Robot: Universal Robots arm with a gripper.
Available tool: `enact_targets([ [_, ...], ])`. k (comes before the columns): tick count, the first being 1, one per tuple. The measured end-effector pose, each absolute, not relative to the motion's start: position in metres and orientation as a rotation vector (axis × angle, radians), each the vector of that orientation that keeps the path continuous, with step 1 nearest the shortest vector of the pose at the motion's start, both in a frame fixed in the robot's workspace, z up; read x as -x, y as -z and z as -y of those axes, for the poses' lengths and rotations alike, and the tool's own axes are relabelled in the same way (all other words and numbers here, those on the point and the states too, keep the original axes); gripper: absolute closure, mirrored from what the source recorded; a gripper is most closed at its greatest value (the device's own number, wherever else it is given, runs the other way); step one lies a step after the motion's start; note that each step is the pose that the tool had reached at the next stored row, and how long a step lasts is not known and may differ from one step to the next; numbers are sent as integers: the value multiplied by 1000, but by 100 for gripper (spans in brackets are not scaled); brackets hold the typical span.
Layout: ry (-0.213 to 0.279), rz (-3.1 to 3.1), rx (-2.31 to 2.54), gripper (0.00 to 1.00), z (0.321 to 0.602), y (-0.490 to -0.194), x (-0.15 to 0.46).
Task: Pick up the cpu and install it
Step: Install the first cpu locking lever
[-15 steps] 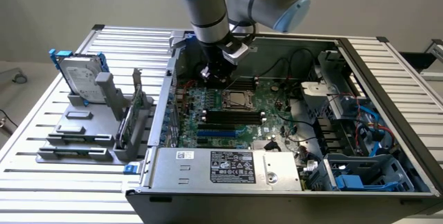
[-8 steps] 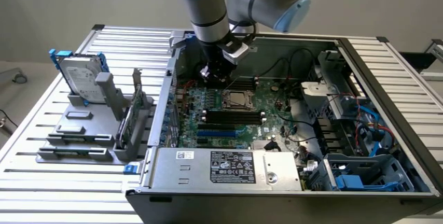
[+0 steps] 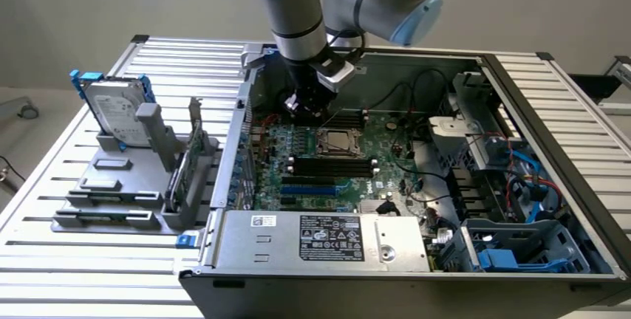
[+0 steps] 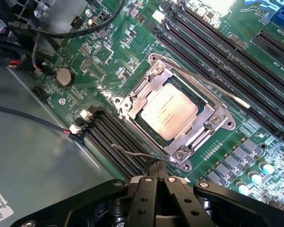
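The black gripper (image 4: 156,176) has its fingers pressed together and holds nothing. It hangs just above the green motherboard (image 3: 380,158). The small square silvery cpu (image 4: 170,111) already sits inside the metal-framed socket (image 4: 213,125).

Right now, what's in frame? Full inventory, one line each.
cpu: one, silvery-grey, sitting inside the socket frame on the motherboard
socket frame: one, bare metal, around the cpu
motherboard: one, green, lying in the open case
memory slots: several, black, beside the socket
coin cell: one, silver, on the motherboard
computer case: one, grey, open, on the table
power supply: one, silver with a black label, near edge of the case
hard drive: one, silver in a blue bracket, upright in a grey rack at the exterior view's left
slatted table: one, pale metal, under everything
gripper: one, black, jaws shut, empty, above the motherboard near the socket
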State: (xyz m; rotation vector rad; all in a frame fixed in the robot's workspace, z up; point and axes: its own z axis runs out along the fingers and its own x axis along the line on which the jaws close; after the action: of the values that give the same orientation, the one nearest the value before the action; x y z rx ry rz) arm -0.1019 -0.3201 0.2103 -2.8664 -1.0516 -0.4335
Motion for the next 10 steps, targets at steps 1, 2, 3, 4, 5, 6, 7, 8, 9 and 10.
enact_targets([
  [1, 434, 1051, 2866, 89, 320, -210, 102],
  [2, 434, 1051, 2865, 89, 320, -210, 102],
  [3, 434, 1051, 2864, 89, 320, -210, 102],
  [4, 435, 1050, 2863, 89, 320, -210, 102],
  [5, 435, 1050, 2863, 89, 320, -210, 102],
  [6, 436, 1049, 2862, 89, 320, -210, 102],
  [7, 436, 1049, 2861, 89, 320, -210, 102],
  [8, 436, 1049, 2861, 89, 320, -210, 102],
  [9, 436, 1049, 2860, 89, 320, -210, 102],
  [10, 436, 1049, 2860, 89, 320, -210, 102],
])
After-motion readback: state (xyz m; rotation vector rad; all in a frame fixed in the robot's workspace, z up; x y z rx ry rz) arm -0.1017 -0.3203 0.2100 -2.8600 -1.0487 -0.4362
